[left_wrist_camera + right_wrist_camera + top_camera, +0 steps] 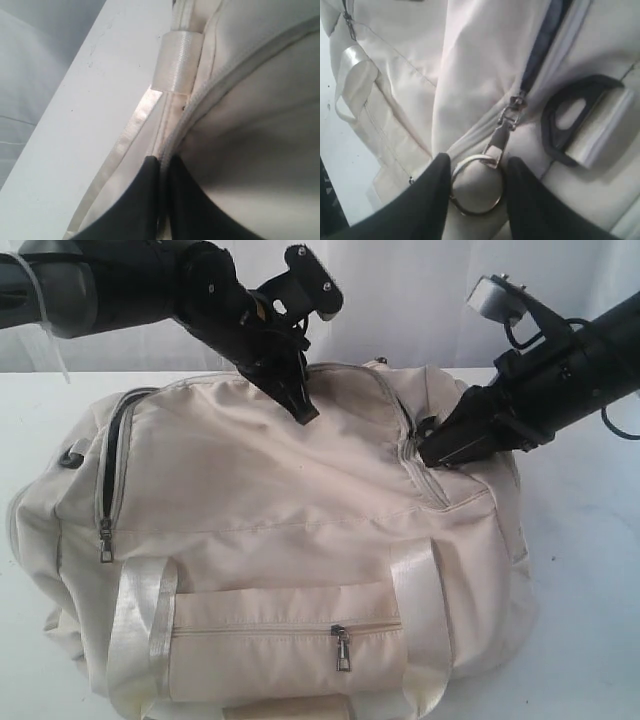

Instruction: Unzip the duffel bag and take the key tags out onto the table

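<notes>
Cream duffel bag [290, 530] is lying on the surface [590, 570]. Right hand [432, 450] is grasping the pull ring [476, 184] at the bag's 3 o'clock; left hand [305, 410] is pinching fabric at 12. Advising: drag along the zip line, left anchoring. Key tags aren't showing.

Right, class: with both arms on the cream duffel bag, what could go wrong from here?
1. The right jaws hold the round metal ring on the silver zip pull only at their tips; pulling could slip it free.
2. The left jaws pinch only a thin seam of the cream fabric duffel bag; if that slips, the bag may drag across the white table.
</notes>
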Motion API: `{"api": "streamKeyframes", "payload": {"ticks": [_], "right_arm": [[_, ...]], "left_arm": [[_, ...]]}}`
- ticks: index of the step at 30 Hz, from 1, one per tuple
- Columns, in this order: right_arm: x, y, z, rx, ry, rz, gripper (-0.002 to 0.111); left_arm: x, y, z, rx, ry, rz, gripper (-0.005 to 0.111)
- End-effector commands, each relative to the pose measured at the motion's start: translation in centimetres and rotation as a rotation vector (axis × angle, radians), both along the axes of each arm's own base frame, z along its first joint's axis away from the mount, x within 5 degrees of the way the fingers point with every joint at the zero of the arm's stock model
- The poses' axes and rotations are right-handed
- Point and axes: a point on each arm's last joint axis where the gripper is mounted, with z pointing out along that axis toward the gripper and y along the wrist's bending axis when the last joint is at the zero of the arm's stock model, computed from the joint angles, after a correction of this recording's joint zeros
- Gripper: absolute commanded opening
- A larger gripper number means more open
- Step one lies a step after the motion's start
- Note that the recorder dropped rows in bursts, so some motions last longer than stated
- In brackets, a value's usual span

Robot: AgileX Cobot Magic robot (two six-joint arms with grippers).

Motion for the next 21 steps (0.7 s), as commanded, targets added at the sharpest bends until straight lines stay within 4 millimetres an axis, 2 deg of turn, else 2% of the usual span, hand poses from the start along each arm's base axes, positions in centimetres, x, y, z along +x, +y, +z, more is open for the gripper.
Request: {"api": "streamKeyframes", "payload": {"ticks": [1,6,13,21], "right_arm": [[-1.9,-0.4,-0.2,-0.018,0.049,0.041,0.000],[-4.3,-1.0,0.3,-0.033,0.036,0.045,0.000],[-7.4,-2.0,1.3,-0.091,0.007,0.026,0.000],[-9.0,-2.4,0.4,-0.108,0.042,0.019,0.000]], "left_arm": [[0.1,0.3,2.2,-0.018,-0.019,0.016,0.000],[0.1,0.3,3.2,-0.023,-0.026,0.018,0.000],[0.1,0.3,3.1,-0.020,-0.022,0.018,0.000],[-0.2,0.5,2.7,0.012,0.033,0.023,0.000]]}}
